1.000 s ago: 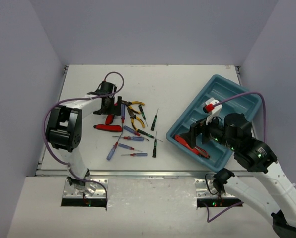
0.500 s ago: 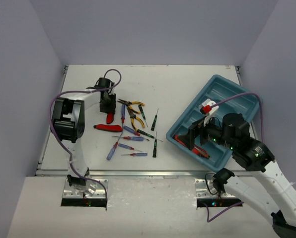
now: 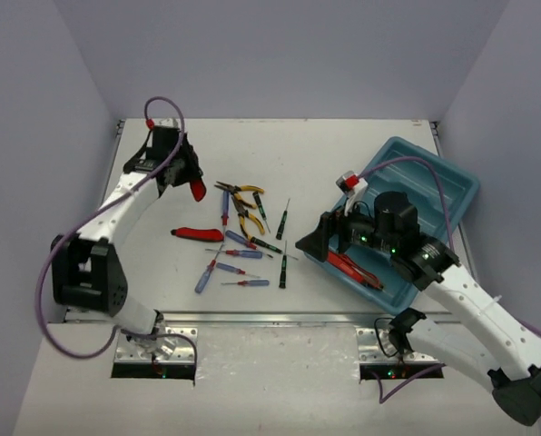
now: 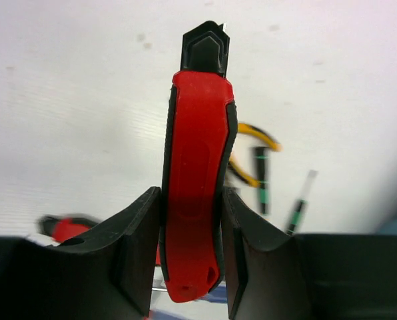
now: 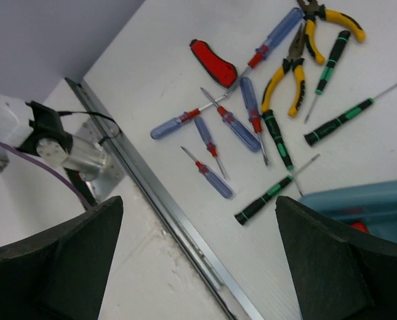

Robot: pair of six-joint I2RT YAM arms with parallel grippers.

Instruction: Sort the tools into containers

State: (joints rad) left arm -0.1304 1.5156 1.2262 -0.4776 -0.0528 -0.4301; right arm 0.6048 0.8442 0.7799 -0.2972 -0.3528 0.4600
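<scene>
My left gripper (image 3: 187, 177) hangs above the table's back left, shut on a red-handled cutter (image 3: 198, 189). In the left wrist view the cutter (image 4: 198, 133) stands clamped between both fingers (image 4: 135, 253), its black tip pointing away. My right gripper (image 3: 318, 243) is open and empty at the near left edge of the teal tray (image 3: 434, 182), which holds red-handled tools (image 3: 352, 270). On the table lie yellow pliers (image 3: 243, 202), blue screwdrivers (image 3: 237, 254), black-green screwdrivers (image 3: 282, 218) and another red-handled tool (image 3: 196, 234). The right wrist view shows the same pile, with blue screwdrivers (image 5: 245, 123) in the middle.
A metal rail (image 3: 252, 317) runs along the table's near edge, and it also crosses the right wrist view as a rail (image 5: 158, 200). Purple walls close in the back and sides. The left arm's purple cable (image 3: 48, 272) loops near its base.
My left gripper has shut on the red cutter and lifted it almost straight up off the table. The right arm has swung left from over the tray toward the pile.
</scene>
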